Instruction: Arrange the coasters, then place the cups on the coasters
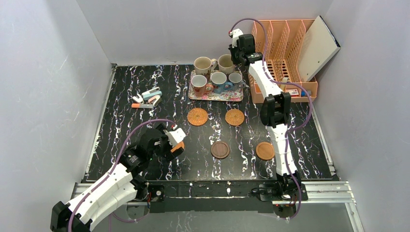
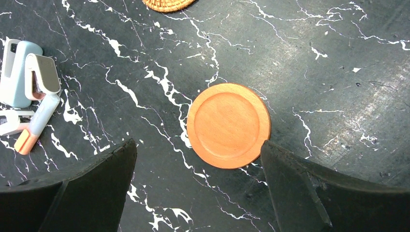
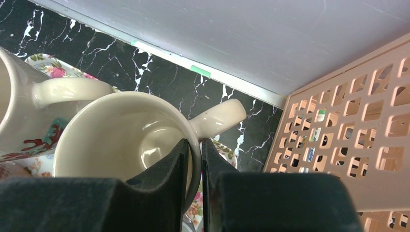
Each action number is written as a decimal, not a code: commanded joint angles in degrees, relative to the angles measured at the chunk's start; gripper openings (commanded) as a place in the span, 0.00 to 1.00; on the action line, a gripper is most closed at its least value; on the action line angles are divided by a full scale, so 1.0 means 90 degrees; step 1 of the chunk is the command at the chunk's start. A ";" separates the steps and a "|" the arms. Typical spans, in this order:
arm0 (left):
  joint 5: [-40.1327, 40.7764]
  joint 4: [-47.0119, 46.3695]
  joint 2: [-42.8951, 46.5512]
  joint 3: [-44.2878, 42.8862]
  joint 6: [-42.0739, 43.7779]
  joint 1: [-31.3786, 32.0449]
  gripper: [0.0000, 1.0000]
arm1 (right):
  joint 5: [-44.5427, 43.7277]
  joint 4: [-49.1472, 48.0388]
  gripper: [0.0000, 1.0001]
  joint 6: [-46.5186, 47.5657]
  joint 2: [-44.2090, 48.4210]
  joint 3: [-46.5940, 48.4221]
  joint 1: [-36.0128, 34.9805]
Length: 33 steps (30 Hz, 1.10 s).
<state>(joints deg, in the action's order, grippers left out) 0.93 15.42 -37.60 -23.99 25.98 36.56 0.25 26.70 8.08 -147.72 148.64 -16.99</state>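
Observation:
My right gripper (image 1: 237,54) is shut on the rim of a cream cup (image 3: 121,140), one finger inside and one outside, next to its handle. That cup (image 1: 226,63) stands at the back of the floral tray (image 1: 215,95) beside another cream cup (image 1: 203,65). In front of them are a white cup with a reddish handle (image 1: 199,85), a blue cup (image 1: 218,81) and a small whitish cup (image 1: 235,79). My left gripper (image 2: 197,146) is open just above an orange-brown coaster (image 2: 228,125) lying flat, its right finger at the disc's edge. Two woven coasters (image 1: 197,116) (image 1: 234,117), a dark brown one (image 1: 220,150) and another orange-brown one (image 1: 265,151) lie mid-table.
A peach file rack (image 1: 285,53) with a white board (image 1: 316,46) leaning in it stands right beside the tray, close to my right wrist. Small staplers and clips (image 1: 147,99) lie at the left, also in the left wrist view (image 2: 29,82). Grey walls enclose three sides.

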 commanded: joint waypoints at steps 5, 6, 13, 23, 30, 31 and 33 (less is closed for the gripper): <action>0.0073 -0.0017 0.0117 0.0033 0.0044 -0.0009 0.98 | -0.0202 -0.0609 0.01 -0.0106 0.0642 0.0636 0.0051; 0.0081 -0.0014 0.0132 0.0029 0.0043 -0.0009 0.98 | -0.0199 -0.0613 0.01 -0.0120 0.0671 0.0655 0.0063; 0.0078 -0.0014 0.0145 0.0029 0.0043 -0.0009 0.98 | -0.0174 -0.0526 0.01 -0.0154 0.0827 0.0915 0.0134; 0.0083 -0.0010 0.0173 0.0036 0.0043 -0.0014 0.98 | -0.0108 -0.0459 0.01 -0.0261 0.1150 0.1179 0.0283; 0.0073 0.0004 0.0184 0.0038 0.0048 -0.0009 0.98 | -0.0067 -0.0389 0.01 -0.0372 0.1411 0.1193 0.0415; 0.0073 0.0005 0.0184 0.0038 0.0053 -0.0015 0.98 | -0.0067 -0.0364 0.01 -0.0395 0.1468 0.1178 0.0441; 0.0063 0.0004 0.0184 0.0038 0.0053 -0.0009 0.98 | 0.0077 -0.0350 0.01 -0.0460 0.1647 0.1044 0.0492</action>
<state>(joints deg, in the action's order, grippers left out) 1.10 15.42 -36.58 -23.99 25.98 36.56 -0.71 30.44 6.31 -142.93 154.08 -13.52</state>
